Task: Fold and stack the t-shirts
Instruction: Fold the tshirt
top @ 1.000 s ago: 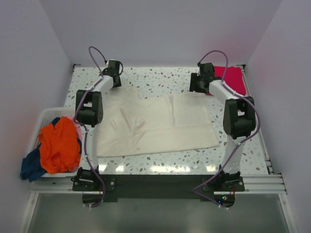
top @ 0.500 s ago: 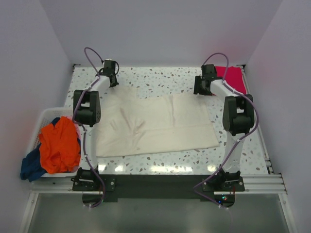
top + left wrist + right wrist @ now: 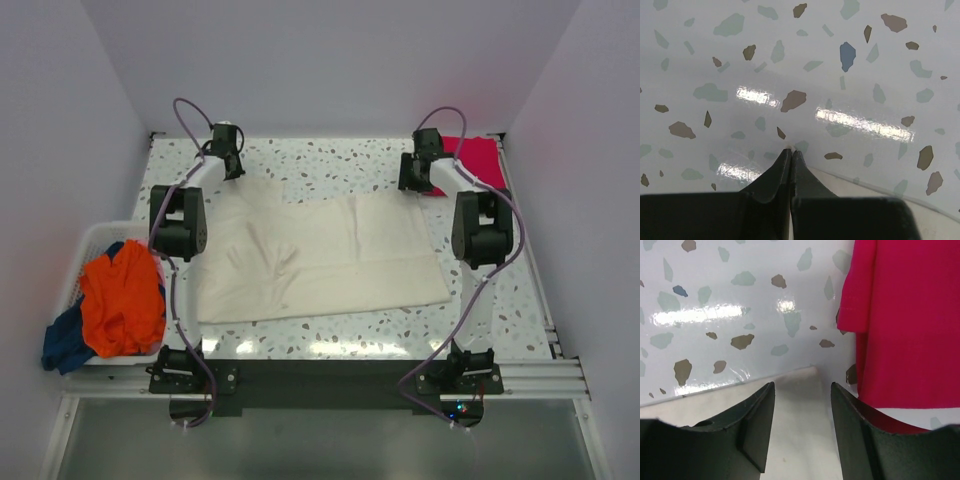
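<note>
The top camera sits high up over the near edge of the table (image 3: 330,160) and looks down from far off, so it sees all of it. Each wrist camera is very close to the table and looks down past its own gripper, the left gripper (image 3: 791,151) and the right gripper (image 3: 801,385). All three see the cream shirt (image 3: 320,255). Only the top and right views share the red shirt (image 3: 475,160).
</note>
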Robot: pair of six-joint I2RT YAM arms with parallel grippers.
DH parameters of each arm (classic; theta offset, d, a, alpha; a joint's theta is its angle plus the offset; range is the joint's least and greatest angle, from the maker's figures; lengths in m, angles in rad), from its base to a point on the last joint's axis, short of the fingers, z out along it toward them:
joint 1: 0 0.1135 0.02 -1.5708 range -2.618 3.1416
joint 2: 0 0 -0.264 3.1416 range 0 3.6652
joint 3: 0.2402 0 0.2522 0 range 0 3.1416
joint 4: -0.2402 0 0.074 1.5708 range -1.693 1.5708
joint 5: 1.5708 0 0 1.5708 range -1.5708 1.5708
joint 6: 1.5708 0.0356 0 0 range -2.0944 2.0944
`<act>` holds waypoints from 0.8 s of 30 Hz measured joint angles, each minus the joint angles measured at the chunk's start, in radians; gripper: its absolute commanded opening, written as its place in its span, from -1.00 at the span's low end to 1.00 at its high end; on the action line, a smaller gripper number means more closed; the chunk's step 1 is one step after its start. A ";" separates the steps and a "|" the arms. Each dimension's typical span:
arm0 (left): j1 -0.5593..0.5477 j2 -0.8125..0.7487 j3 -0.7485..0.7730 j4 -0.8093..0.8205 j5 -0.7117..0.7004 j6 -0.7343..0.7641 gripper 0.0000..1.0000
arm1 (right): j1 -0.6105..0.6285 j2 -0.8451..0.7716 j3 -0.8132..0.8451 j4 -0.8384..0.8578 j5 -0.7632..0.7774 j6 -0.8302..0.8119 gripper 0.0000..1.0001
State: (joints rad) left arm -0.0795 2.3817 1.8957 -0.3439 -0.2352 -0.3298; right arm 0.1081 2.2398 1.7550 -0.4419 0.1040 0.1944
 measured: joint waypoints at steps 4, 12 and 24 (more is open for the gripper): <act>0.000 -0.005 -0.010 0.006 0.003 0.000 -1.00 | 0.000 0.025 0.024 -0.009 -0.001 0.004 -0.10; 0.001 -0.014 -0.021 0.006 0.006 0.000 -1.00 | 0.000 0.043 0.046 -0.018 -0.006 0.013 -0.36; 0.003 -0.034 -0.024 0.006 0.021 0.000 -1.00 | -0.002 0.058 0.083 -0.050 -0.021 0.037 -1.00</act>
State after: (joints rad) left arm -0.0765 2.3482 1.8717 -0.3378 -0.2146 -0.3298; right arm 0.1062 2.2978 1.8381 -0.4923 0.0834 0.2314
